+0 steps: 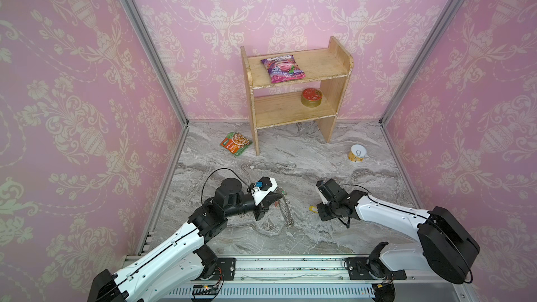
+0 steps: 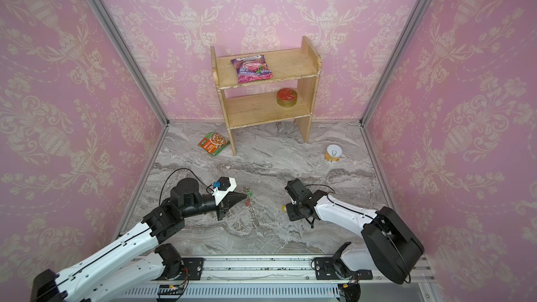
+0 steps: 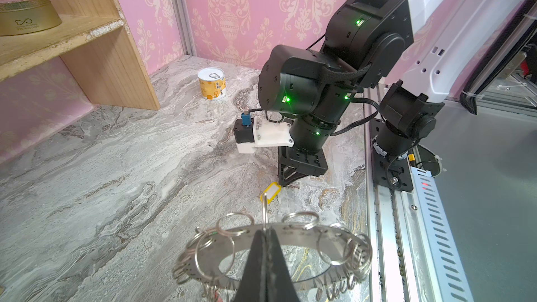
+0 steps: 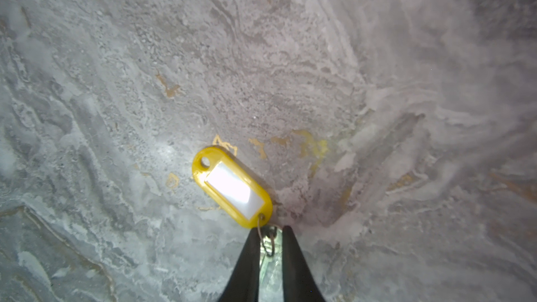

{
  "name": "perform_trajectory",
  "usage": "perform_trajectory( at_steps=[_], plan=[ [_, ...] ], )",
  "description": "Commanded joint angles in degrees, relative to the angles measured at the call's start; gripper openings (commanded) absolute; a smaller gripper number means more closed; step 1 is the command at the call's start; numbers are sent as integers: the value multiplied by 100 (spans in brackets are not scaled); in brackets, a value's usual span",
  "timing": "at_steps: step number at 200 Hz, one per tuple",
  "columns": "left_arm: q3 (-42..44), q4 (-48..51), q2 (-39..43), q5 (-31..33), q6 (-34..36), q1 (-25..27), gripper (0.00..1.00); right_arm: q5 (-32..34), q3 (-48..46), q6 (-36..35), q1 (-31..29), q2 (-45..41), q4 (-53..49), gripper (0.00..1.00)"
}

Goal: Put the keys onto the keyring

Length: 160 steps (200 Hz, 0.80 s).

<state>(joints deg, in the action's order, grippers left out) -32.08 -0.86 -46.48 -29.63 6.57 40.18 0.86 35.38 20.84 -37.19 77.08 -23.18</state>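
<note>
Your right end effector (image 4: 271,232) points down at the marble tabletop (image 4: 116,82). Its black fingers (image 4: 247,265) stand a narrow gap apart, astride the small wire loop of the yellow-tagged key (image 4: 268,245). You cannot tell whether they pinch it. The key is almost wholly hidden between them and shows only a glint of metal. Its yellow tag (image 4: 232,187), an oval with a white window, lies flat on the marble just past the fingertips. In both top views the right wrist covers most of the tag, so only a yellow sliver (image 1: 312,209) shows.

Your left end effector (image 3: 266,235) is clamped tight on the rim of the keyring (image 3: 305,232). The keyring is a flat grey band hung all round with silver wire loops (image 3: 213,249). In both top views it shows nearly edge-on (image 2: 254,213), near the yellow tag but apart from it. Green and red-orange specks (image 2: 247,199) sit by the left fingertips, too small to make out.

Farther back a wooden shelf (image 1: 290,111) holds a purple packet (image 1: 282,68) above and a gold tin with a red lid (image 1: 311,97) below. A green packet (image 1: 235,143) and a small can (image 1: 357,153) sit on the marble on either side of it.
</note>
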Motion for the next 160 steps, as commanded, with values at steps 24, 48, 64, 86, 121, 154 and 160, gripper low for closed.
perform_trajectory(
  at_steps=[24, 48, 64, 86, 121, 154, 160],
  plan=[
    [-14, -17, 121, 14, 143, -29, 0, -41, 150, -87, -36, -93, -70, 0],
    [-36, -19, 169, -26, 142, -28, 0, -214, 299, -313, -69, -277, -122, 0],
    [-70, 29, 221, -26, 155, -28, 0, -547, 517, -640, -85, -389, -170, 0],
    [-121, 158, 337, -9, 172, -28, 0, -1251, 790, -1234, -122, -682, -225, 0],
    [-393, 712, 547, -8, 322, 17, 0, -2253, 1019, -2205, -122, -1382, -449, 0],
    [-636, 1073, 741, -56, 500, 41, 0, -3155, 1336, -3145, -116, -1858, -816, 0],
    [-682, 1120, 753, -80, 551, 36, 0, -3325, 1418, -3308, -112, -1904, -909, 0]
  ],
)
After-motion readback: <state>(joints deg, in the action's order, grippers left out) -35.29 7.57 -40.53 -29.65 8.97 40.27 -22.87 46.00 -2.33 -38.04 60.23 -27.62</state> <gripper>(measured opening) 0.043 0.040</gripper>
